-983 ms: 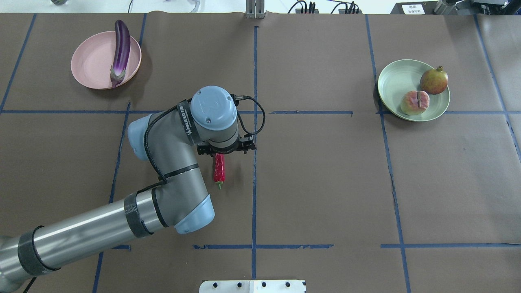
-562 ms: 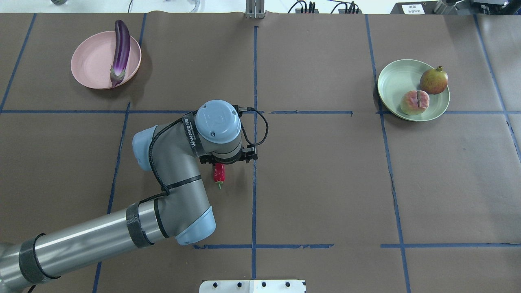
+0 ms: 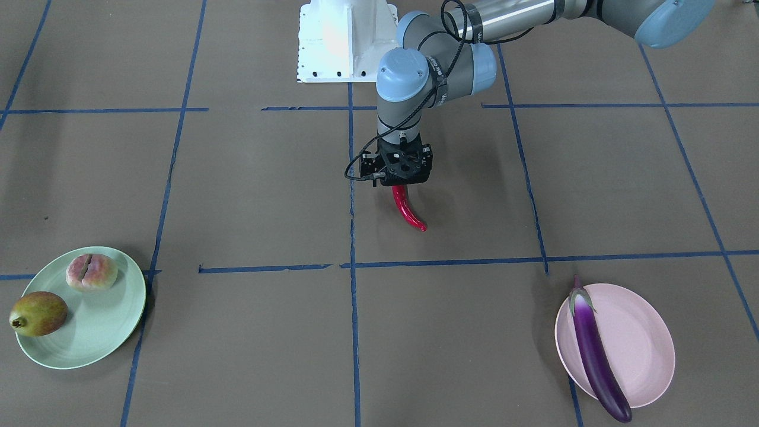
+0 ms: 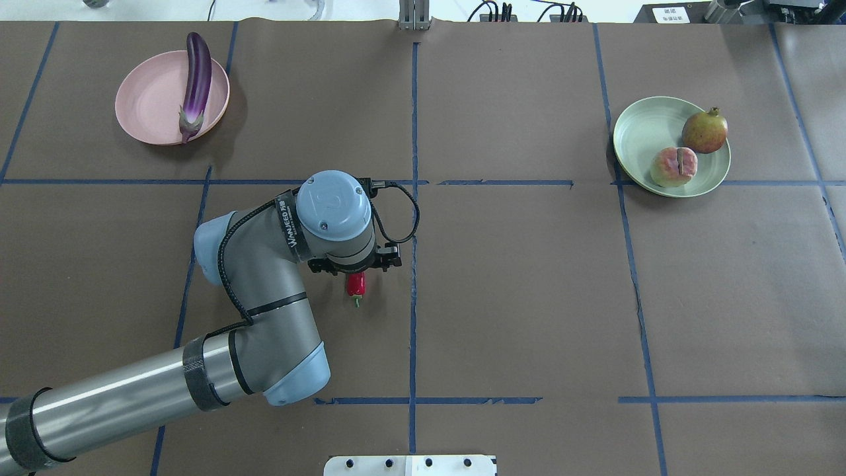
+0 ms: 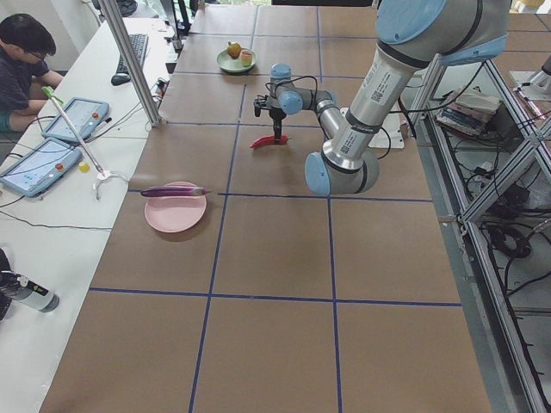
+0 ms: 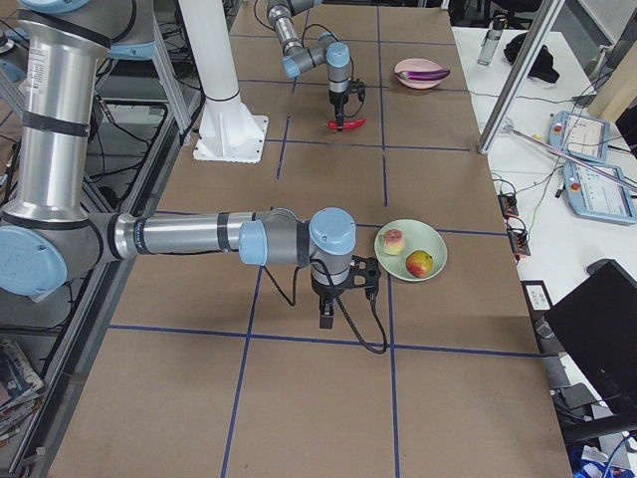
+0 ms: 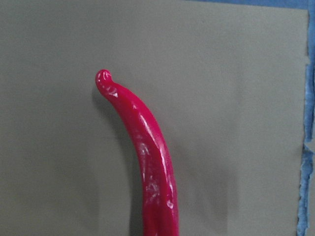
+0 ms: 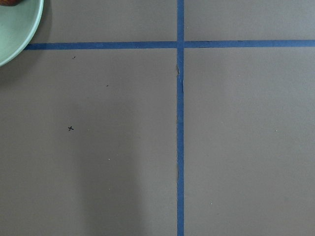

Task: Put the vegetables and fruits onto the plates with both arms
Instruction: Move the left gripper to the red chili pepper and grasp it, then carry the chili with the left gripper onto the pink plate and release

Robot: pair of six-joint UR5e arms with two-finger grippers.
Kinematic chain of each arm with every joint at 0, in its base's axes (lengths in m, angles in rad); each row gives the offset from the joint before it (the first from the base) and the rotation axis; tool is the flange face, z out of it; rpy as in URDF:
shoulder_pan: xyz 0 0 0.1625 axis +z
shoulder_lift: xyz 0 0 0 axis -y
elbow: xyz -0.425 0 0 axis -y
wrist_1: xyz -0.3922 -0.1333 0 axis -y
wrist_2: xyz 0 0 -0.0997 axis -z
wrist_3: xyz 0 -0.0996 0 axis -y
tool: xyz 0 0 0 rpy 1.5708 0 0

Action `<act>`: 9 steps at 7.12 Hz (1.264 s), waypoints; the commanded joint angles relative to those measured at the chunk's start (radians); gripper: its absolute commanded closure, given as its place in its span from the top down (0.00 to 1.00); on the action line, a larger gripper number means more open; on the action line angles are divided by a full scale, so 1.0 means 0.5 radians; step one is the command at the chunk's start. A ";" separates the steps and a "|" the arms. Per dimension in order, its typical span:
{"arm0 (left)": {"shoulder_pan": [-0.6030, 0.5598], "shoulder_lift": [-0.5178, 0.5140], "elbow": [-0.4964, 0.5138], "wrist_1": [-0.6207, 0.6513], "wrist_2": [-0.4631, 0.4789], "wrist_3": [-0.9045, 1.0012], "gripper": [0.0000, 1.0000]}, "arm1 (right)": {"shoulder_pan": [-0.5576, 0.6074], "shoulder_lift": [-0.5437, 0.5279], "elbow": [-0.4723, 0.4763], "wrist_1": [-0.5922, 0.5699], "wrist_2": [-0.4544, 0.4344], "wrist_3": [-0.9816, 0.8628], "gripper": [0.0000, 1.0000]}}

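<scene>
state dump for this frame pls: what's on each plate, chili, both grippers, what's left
pink plate: eggplant lies across it, one end past the rim
green plate: peach and pomegranate
chili pepper: on the table, on no plate
left gripper: directly over the chili pepper; open or shut cannot be told
right gripper: over bare table beside the green plate; open or shut cannot be told
left to do: chili pepper onto a plate

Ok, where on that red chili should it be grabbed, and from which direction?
Take the chili pepper at its thicker mid-body, toward the stem, coming straight down from above and closing across its width. It lies flat on the table, and its far end tapers and curls, leaving little to pinch.
</scene>
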 commanded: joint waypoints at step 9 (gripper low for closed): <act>-1.033 0.047 0.231 0.116 -0.449 0.849 0.00 | -0.003 0.000 0.003 0.000 0.006 0.000 1.00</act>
